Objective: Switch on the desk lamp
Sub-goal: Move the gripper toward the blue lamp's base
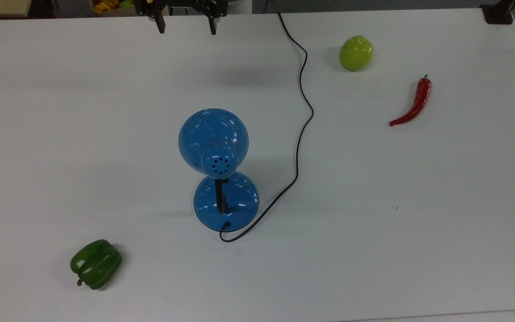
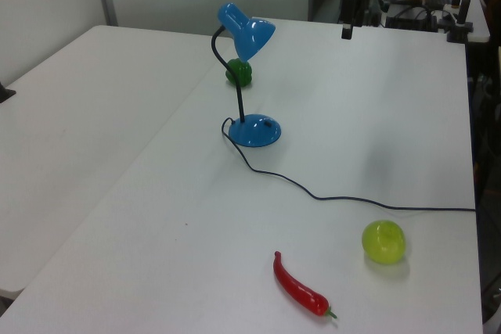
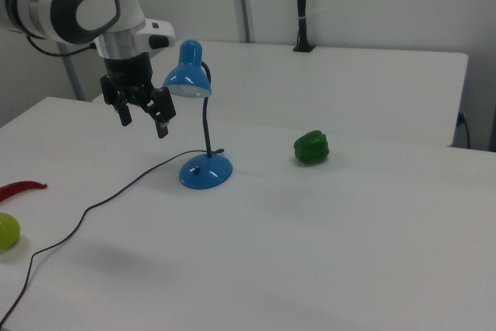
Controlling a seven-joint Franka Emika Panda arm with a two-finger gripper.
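The desk lamp stands mid-table in the top view, a glossy blue dome shade with vent holes over a round blue base on a black neck. The lamp is unlit, as far as the lamp shows in the right view. Its thin black cord snakes from the base to the top view's top edge. My gripper hangs open and holds nothing, well above the table, beyond the shade toward the top view's top. In the right view the gripper is just left of the shade. The gripper shows right of the lamp in the left view.
A green bell pepper lies at the top view's lower left. A yellow-green round fruit and a red chili lie at the top view's upper right. The white table reaches the frame edges; a second table stands behind.
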